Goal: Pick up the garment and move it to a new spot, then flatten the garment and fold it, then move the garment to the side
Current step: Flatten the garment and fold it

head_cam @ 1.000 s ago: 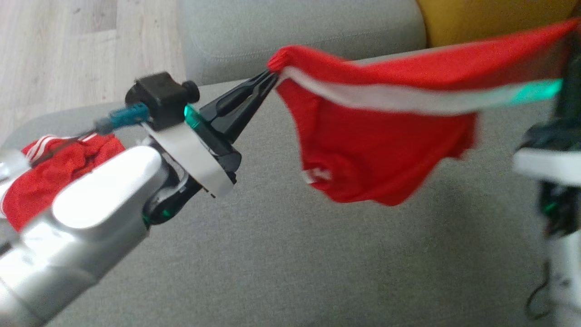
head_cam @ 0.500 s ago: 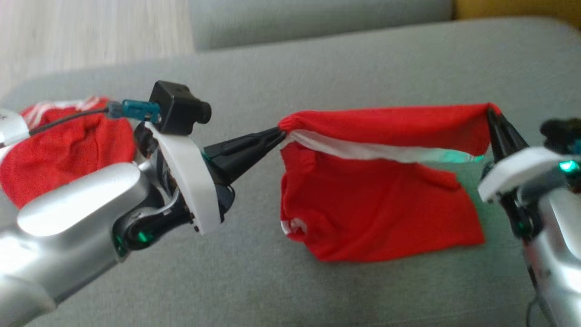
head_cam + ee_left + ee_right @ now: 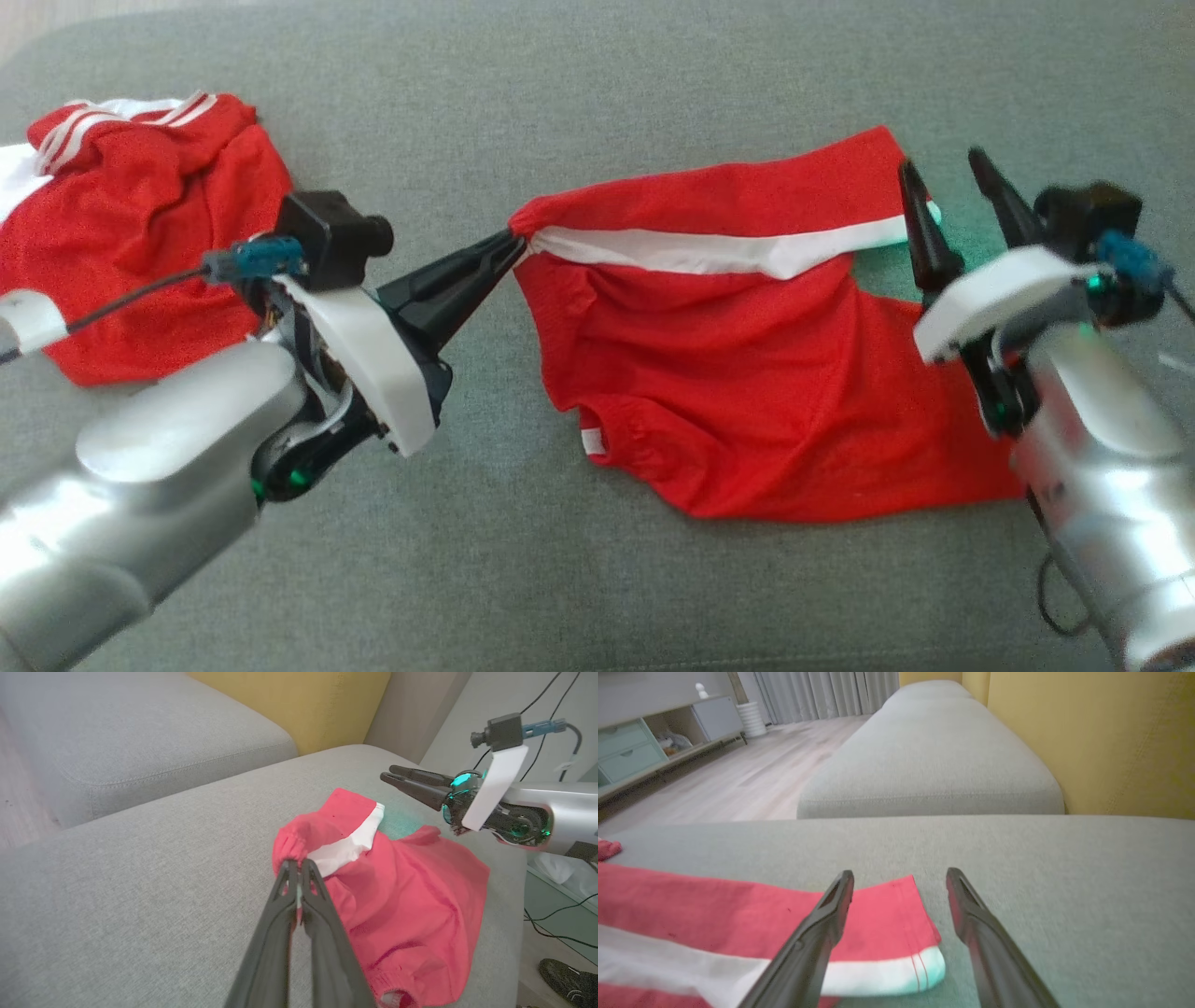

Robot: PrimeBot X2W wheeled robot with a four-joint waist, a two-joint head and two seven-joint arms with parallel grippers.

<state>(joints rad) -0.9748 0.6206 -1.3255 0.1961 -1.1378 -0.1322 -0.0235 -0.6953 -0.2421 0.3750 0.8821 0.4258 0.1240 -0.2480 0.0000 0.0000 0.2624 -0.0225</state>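
Observation:
The garment (image 3: 738, 373) is a pair of red shorts with a white side stripe, lying spread on the grey sofa seat (image 3: 579, 579). My left gripper (image 3: 516, 241) is shut on its bunched left end, and the left wrist view shows the fingertips (image 3: 290, 877) pinching the red fabric (image 3: 411, 896). My right gripper (image 3: 940, 161) stands open just above the garment's right end with nothing between its fingers. In the right wrist view the right gripper (image 3: 900, 873) hovers over the stripe's corner (image 3: 887, 956). The left wrist view also shows the right gripper (image 3: 387, 773) past the garment.
A second red garment (image 3: 140, 224) with white stripes lies crumpled at the seat's left. A yellow backrest (image 3: 1087, 742) rises behind the seat, and another grey cushion (image 3: 934, 765) lies beyond. Wooden floor (image 3: 733, 779) and a low cabinet (image 3: 626, 751) are further off.
The head camera has tilted down. The garment has come down from being stretched in the air onto the seat. My right gripper has opened and let go of its end.

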